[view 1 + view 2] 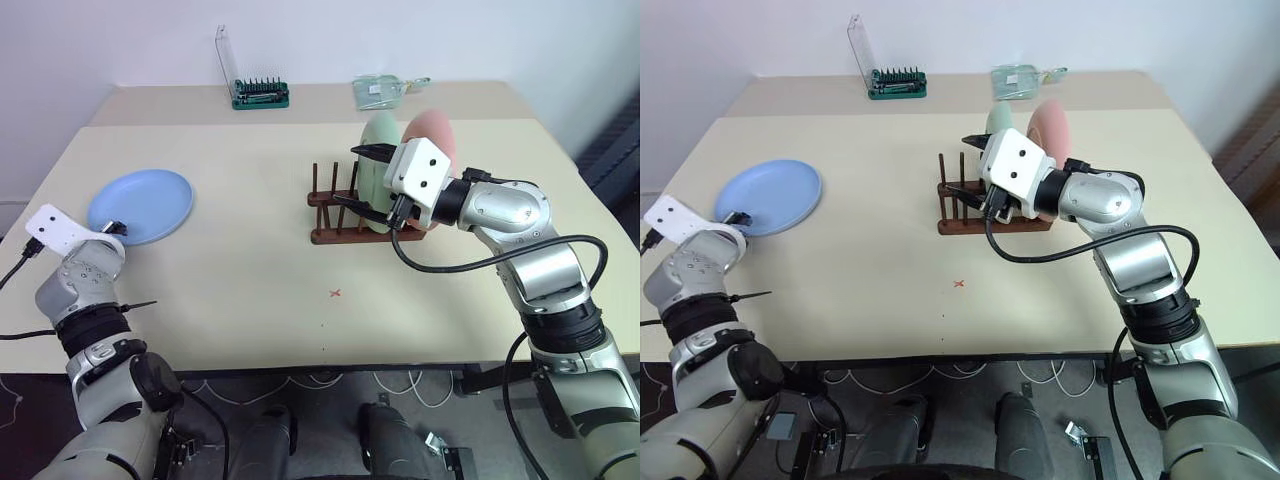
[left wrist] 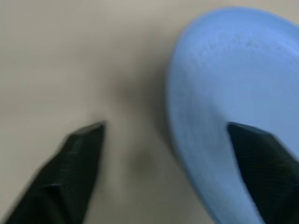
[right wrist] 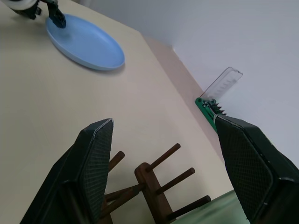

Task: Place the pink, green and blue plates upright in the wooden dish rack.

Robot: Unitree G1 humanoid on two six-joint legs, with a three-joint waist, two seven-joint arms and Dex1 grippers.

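We see our left hand (image 1: 112, 228) at the near edge of the light blue plate (image 1: 141, 205), which lies flat on the beige worktop (image 1: 250, 290). The fingers are spread: one black fingertip (image 2: 261, 154) sits over the plate's rim and the other rests off the plate above the bare worktop, so the plate's edge lies between them without being clamped.

Our right hand (image 1: 368, 185) hovers well apart from the left one, fingers parted and holding nothing, just in front of the dark wooden dish rack (image 1: 335, 212). Right behind this hand, the mint green plate (image 1: 378, 140) and the salmon pink plate (image 1: 432, 135) stand upright side by side in the rack. Beyond it, at the worktop's far edge, sits a green screwdriver-bit holder (image 1: 260, 94).
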